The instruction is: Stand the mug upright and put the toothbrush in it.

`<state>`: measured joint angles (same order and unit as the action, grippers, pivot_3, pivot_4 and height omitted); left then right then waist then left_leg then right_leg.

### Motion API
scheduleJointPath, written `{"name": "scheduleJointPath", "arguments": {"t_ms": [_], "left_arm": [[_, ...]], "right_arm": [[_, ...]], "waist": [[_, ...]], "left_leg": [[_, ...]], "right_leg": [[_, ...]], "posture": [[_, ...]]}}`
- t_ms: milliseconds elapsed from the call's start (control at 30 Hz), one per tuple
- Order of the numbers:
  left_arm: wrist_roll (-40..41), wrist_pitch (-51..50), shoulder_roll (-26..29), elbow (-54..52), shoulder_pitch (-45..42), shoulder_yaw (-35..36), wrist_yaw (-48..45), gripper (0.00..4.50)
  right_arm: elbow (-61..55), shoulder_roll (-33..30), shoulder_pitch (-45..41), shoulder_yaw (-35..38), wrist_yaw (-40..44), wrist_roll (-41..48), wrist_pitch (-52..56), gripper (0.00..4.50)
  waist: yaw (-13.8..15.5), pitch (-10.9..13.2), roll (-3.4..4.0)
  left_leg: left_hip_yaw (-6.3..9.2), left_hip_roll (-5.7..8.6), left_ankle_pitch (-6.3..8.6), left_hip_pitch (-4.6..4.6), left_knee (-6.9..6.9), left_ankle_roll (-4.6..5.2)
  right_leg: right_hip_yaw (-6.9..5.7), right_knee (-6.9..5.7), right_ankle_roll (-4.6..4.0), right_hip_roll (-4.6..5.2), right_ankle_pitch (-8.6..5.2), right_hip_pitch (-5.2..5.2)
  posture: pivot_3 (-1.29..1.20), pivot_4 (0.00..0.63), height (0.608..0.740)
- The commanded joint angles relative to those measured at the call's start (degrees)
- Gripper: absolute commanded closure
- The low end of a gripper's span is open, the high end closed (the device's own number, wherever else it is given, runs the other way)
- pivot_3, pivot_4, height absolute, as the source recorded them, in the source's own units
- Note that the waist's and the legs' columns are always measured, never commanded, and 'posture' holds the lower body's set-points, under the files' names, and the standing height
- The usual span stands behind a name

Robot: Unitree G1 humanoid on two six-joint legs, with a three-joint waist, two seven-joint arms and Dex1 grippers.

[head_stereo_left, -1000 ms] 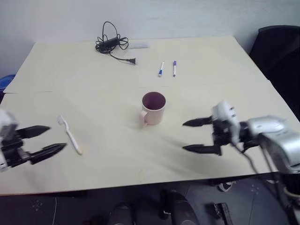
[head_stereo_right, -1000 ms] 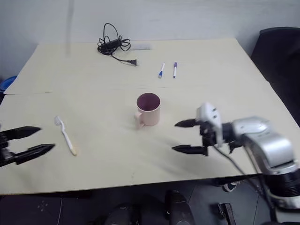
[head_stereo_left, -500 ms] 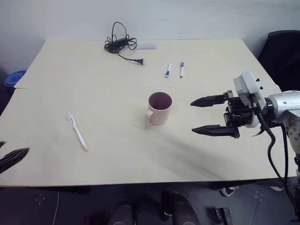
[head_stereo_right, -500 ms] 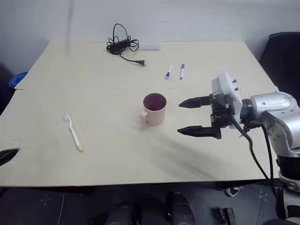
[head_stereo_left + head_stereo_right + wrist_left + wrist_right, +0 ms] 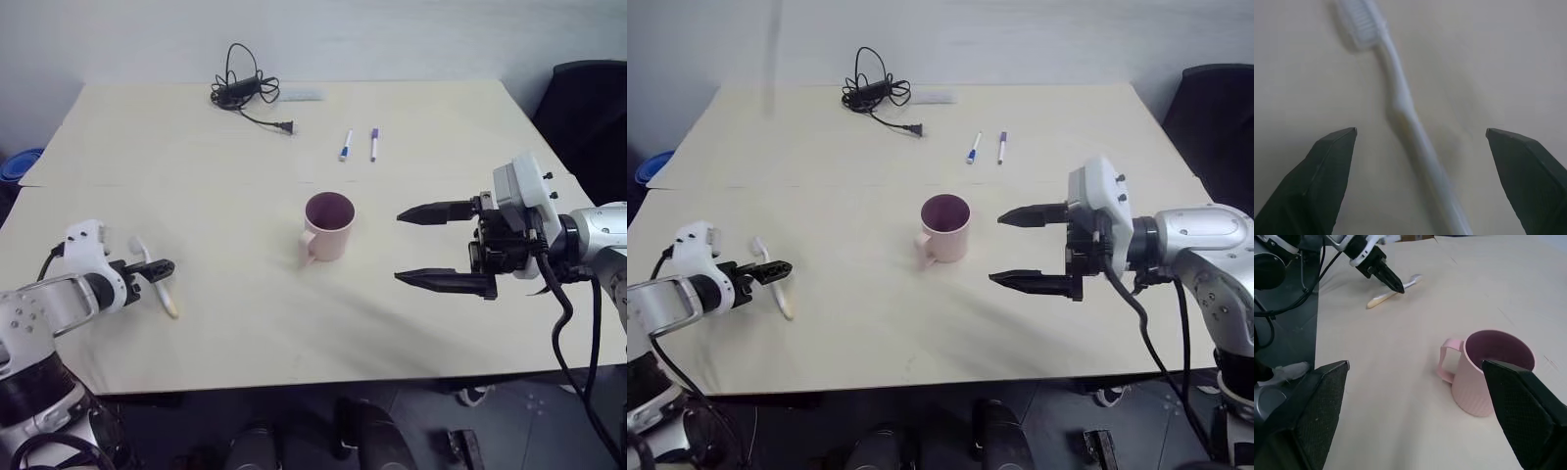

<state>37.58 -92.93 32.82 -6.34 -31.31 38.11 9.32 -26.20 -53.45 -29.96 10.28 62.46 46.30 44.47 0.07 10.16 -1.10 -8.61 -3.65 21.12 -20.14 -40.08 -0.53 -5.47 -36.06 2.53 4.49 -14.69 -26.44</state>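
The pale pink mug stands upright mid-table with its dark inside facing up and its handle toward the front left. The white toothbrush lies flat on the table at the left. My left gripper is open and points down at the toothbrush, which lies along the gap between the two fingers without touching them. My right gripper hovers open to the right of the mug, pointing at it, with nothing between its fingers.
At the back of the table lie a coiled black cable with a plug and two capped markers. A black chair stands at the right. A blue object sits beyond the table's left edge.
My left gripper has swung in from the table's left front edge, rolled, and come down over the toothbrush. My right gripper has risen a little. The mug and toothbrush lie as before.
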Motion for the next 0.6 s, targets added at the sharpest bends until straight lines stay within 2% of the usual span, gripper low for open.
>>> {"name": "scheduleJointPath", "arguments": {"t_ms": [33,133,167,300,600], "left_arm": [[1.0,0.4,-0.8,6.3,-4.4,0.7,6.2,0.0],[3.7,0.4,-3.6,12.5,-8.9,0.4,9.2,0.0],[3.8,0.4,-4.1,14.1,-9.6,0.0,9.9,0.39],[6.4,0.4,-5.2,19.1,-10.2,0.2,14.6,1.42],[10.0,0.4,-5.0,21.6,-9.9,2.8,24.2,4.02]], "right_arm": [[-3.3,-0.5,1.0,3.6,-2.6,2.7,0.9,0.02],[-5.2,-0.4,2.8,4.3,-4.2,3.9,1.2,0.02],[-5.7,-0.3,3.1,4.4,-4.7,4.3,1.2,0.0],[-7.4,-0.1,3.8,5.4,-7.3,6.7,1.8,0.0],[-8.7,-0.6,4.8,6.0,-10.3,9.6,1.5,0.0]], "waist": [[0.1,0.0,-0.02],[0.9,0.0,0.0],[1.1,0.0,0.0],[1.5,-0.1,0.12],[1.5,-0.2,0.26]], "left_leg": [[0.01,0.01,-0.02,0.0,0.0,0.0],[0.06,0.01,-0.09,0.01,0.02,0.06],[0.05,0.05,-0.1,0.01,0.02,0.06],[0.05,0.07,-0.14,0.04,0.01,0.09],[0.08,0.11,-0.17,0.09,0.01,0.12]], "right_leg": [[0.0,-0.01,-0.01,0.01,0.01,0.0],[-0.04,-0.08,0.01,0.04,0.01,0.02],[-0.04,-0.1,0.03,0.05,0.02,0.02],[-0.12,-0.16,0.06,0.1,0.04,0.03],[-0.33,-0.19,0.08,0.18,0.05,0.11]], "posture": [[0.0,0.15,0.74],[0.0,0.15,0.74],[0.0,0.15,0.74],[0.0,0.15,0.74],[0.0,0.15,0.74]]}}
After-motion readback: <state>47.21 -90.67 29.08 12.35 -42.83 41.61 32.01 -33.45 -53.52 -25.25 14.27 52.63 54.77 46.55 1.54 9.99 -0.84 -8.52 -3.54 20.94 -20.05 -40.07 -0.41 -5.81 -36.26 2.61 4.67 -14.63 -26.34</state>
